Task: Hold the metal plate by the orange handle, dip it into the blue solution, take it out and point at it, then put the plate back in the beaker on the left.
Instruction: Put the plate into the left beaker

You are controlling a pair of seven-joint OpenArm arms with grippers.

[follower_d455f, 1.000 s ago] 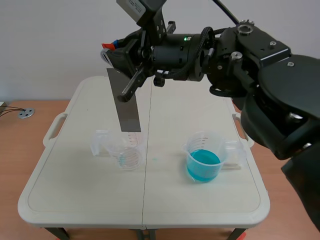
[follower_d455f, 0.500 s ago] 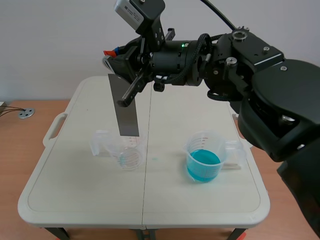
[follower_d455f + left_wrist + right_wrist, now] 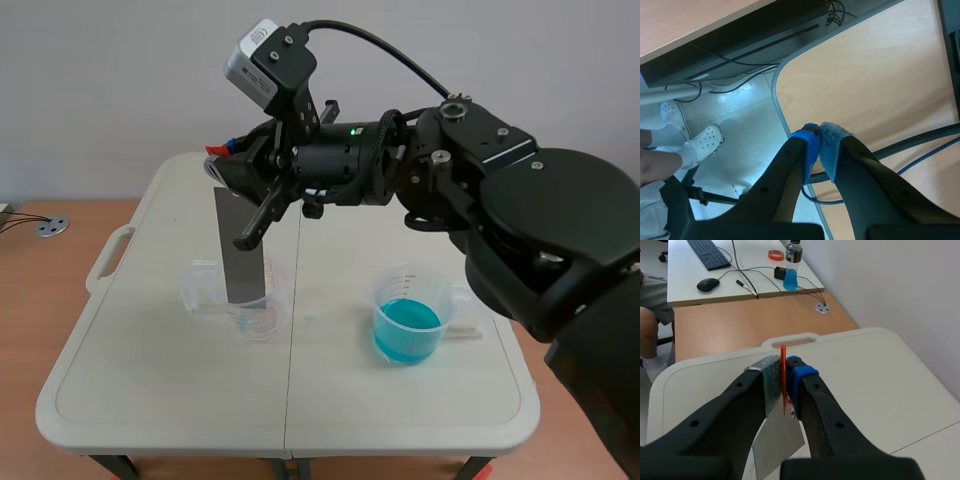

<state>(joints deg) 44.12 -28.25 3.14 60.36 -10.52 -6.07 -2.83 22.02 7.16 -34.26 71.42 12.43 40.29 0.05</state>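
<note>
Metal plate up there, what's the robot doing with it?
The right gripper is shut on the orange handle of the metal plate. The plate hangs upright with its lower end inside the clear beaker on the left of the table. The blue solution sits in its own beaker, apart on the right. The left gripper is shut on nothing, away from the beakers.

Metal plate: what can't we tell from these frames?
- Scene view: metal plate bottom edge is seen only through the clear left beaker wall; contact with its floor unclear.
- Scene view: orange handle mostly covered by the right gripper fingers.
- Right wrist view: plate's lower end visible between the fingers; beaker only partly in frame.
</note>
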